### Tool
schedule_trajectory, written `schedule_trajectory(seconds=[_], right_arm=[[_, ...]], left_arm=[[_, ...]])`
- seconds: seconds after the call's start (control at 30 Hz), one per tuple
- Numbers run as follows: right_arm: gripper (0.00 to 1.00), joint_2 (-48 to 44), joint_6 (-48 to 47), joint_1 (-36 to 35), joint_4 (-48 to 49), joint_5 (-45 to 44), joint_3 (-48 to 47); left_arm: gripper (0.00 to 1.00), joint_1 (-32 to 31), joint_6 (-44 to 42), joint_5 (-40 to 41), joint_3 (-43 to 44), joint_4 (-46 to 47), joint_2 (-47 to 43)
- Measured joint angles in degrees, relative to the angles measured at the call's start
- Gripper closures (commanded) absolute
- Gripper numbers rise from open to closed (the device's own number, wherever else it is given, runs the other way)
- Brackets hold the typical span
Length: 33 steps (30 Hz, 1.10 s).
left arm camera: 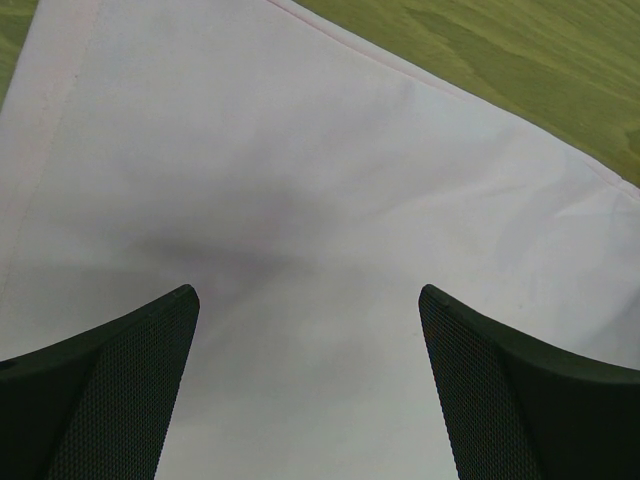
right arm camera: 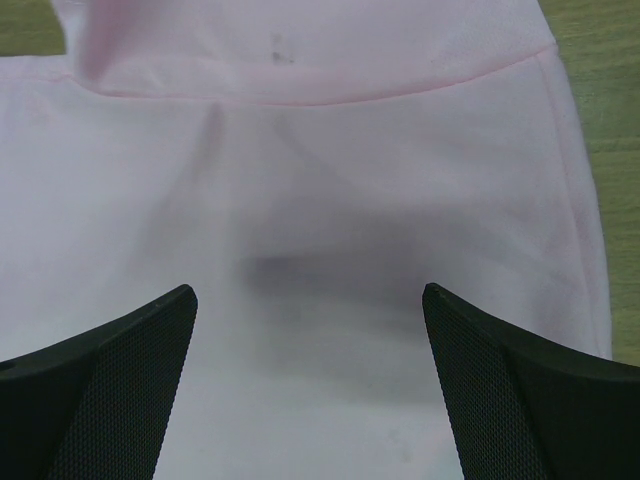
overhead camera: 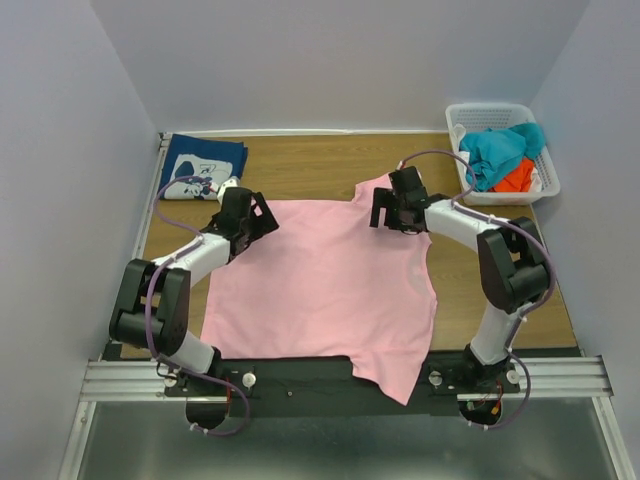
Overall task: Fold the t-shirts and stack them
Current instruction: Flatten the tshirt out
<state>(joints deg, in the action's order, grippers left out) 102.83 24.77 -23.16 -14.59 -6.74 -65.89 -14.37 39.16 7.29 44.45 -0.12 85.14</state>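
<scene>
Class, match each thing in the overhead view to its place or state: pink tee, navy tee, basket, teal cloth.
Things:
1 pink tee
2 navy tee
3 basket
4 teal cloth

Places:
A far right corner of the table
B spread out mid-table
C folded, far left corner
D inside the basket

Pairs: 1-B, 2-C, 3-A, 4-D

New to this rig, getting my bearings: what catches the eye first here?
A pink t-shirt lies spread flat in the middle, with the left gripper and right gripper open over its far end. A folded navy t-shirt sits far left; a white basket of clothes, far right.
</scene>
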Motion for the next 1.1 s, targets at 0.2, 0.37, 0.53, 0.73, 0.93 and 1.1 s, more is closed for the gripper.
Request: schedule_trajectory(seconds=[0.2,0.37,0.53,0.73,0.93,1.1], right_arm=[[0.0,5.7,0.9,1.6,-1.3,-2.8,-3.3],[0.0,8.1,1.3,3.5,-1.6,-4.3,-6.1],[0.0,10.9,1.2,6.6,-1.8,-4.6,-9.8],[0.0,15.8,0.7,9.1,-1.8,-4.7,-16.5],[0.0,20.8,-0.5,11.3,-2.0,-4.6,-23.8],[0.0,25.1,-0.9,13.5,-1.7,-3.7,-30.1]], left_arm=[[0.02,-0.4,-0.1,-1.2,3.5,-0.1,7.2],[0.02,-2.1,-0.3,-2.3,7.6,-0.2,12.0],[0.02,-3.0,-0.4,-3.2,12.7,-0.1,16.7],[0.02,-3.1,-1.1,-3.7,20.8,-1.2,22.8],[0.02,-3.1,-2.1,-3.9,30.8,-4.3,29.5],[0.02,-3.1,-2.8,-4.3,35.9,-6.4,32.8]])
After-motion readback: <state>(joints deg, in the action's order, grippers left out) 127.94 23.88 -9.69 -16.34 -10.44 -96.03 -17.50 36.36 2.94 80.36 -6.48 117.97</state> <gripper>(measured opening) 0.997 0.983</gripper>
